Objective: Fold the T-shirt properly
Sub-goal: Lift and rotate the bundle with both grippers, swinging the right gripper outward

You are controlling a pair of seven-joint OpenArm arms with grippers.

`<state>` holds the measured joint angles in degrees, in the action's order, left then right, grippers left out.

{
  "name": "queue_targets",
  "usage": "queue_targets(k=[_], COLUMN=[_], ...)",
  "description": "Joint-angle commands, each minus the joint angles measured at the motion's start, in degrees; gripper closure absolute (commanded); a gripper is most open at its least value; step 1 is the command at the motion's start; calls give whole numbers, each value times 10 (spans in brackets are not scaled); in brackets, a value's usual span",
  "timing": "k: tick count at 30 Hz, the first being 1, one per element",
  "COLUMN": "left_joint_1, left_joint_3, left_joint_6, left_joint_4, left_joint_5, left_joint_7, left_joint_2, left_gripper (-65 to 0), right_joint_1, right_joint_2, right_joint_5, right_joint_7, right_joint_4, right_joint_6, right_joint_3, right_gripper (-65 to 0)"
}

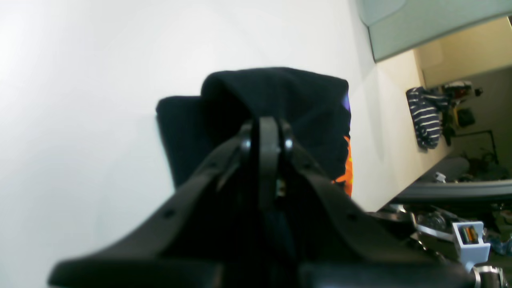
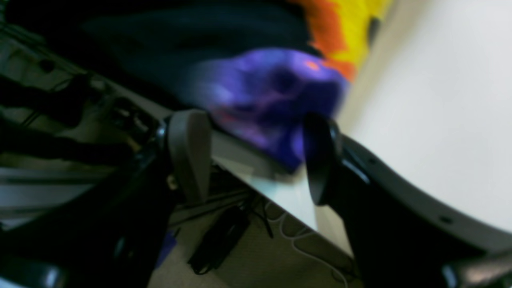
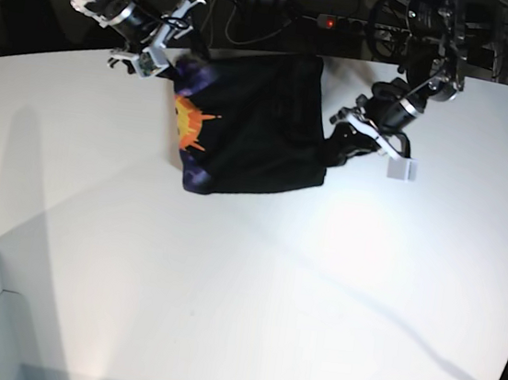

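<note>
T-shirt (image 3: 253,125) partly folded, far-centre of white table (image 3: 243,281).
L gripper (image 1: 267,138): jaws clamped on black cloth at shirt's edge. R gripper (image 2: 256,160): jaws wide apart, w/ purple print at shirt's opposite corner between them, not pinched.

The T-shirt (image 3: 253,125) lies on the table (image 3: 252,282), between both hands.
</note>
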<state>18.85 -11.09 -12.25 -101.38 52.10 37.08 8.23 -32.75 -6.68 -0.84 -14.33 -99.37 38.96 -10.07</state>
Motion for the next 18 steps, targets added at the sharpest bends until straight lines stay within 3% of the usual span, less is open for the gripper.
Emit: queue_targets(k=[1,14,18], left_joint_1=[-2,-3,-3], left_joint_3=[-12,-23,-26], left_joint_6=[-5,-5,-5], left_joint_4=[-7,7,31], left_joint_5=[10,5,5], left_joint_7=[-10,-10,-10], left_joint_2=[2,1,0], left_gripper=[0,0,0], right_joint_1=[-2,-2,-1], right_joint_2=[-3,-2,-2], right_joint_5=[14,14,14], right_joint_7=[14,14,14], right_joint_4=[-11,-13,-13], right_joint_6=[10,10,10], right_joint_3=[-6,-4,-4], right_gripper=[-336,-119,-97])
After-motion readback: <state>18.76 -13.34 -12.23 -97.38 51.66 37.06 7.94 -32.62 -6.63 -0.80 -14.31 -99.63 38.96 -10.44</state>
